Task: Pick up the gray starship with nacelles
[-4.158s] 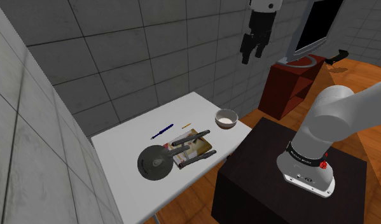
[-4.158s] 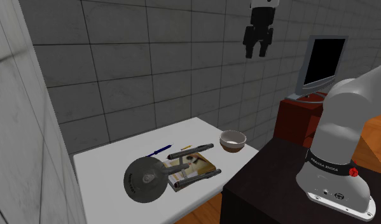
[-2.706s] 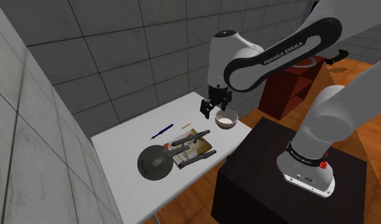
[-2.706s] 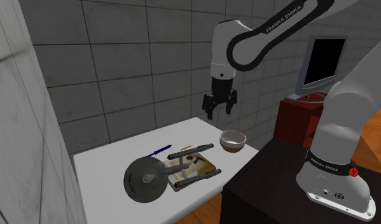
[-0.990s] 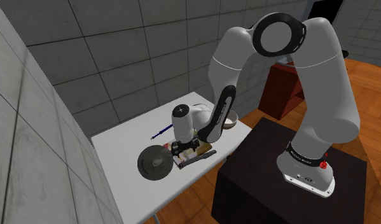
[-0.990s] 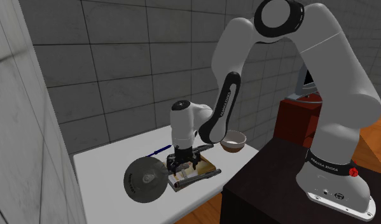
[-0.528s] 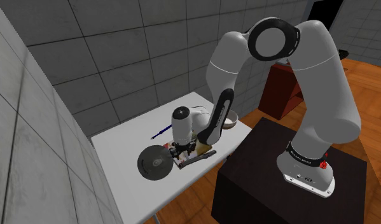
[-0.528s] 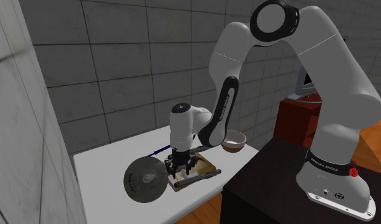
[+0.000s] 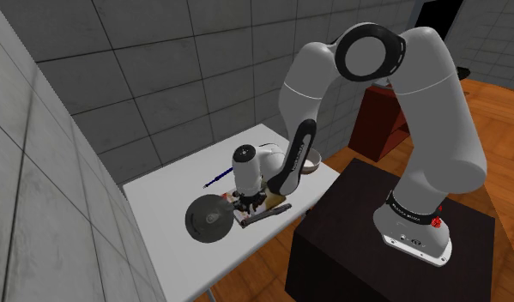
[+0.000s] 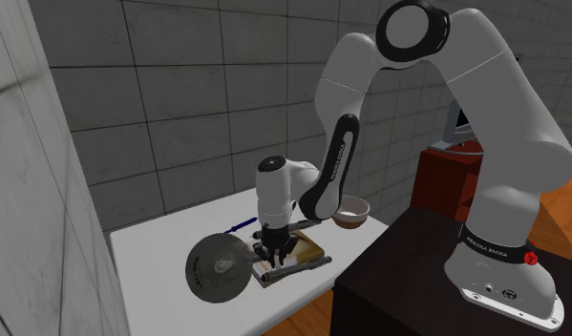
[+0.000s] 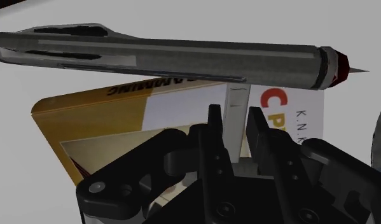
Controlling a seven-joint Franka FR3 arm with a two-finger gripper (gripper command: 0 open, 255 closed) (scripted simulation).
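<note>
1. Starship (image 9: 208,220), gray, is lying on the white bench (image 9: 160,196), saucer toward the shoulder view's left, its rear over a yellow-and-white book (image 11: 112,127).
2. The gripper (image 11: 236,137) is pointing down and pinching a pale strut of the starship; one long nacelle (image 11: 182,57) is lying just beyond.
3. The book is showing red "CP" and small "K.N.K"; the arm's base (image 10: 494,258) is showing "FRANKA EMIKA".
4. A bowl (image 9: 310,163) is sitting toward the shoulder view's right, and a blue pen (image 9: 217,178) is lying behind the starship.
</note>
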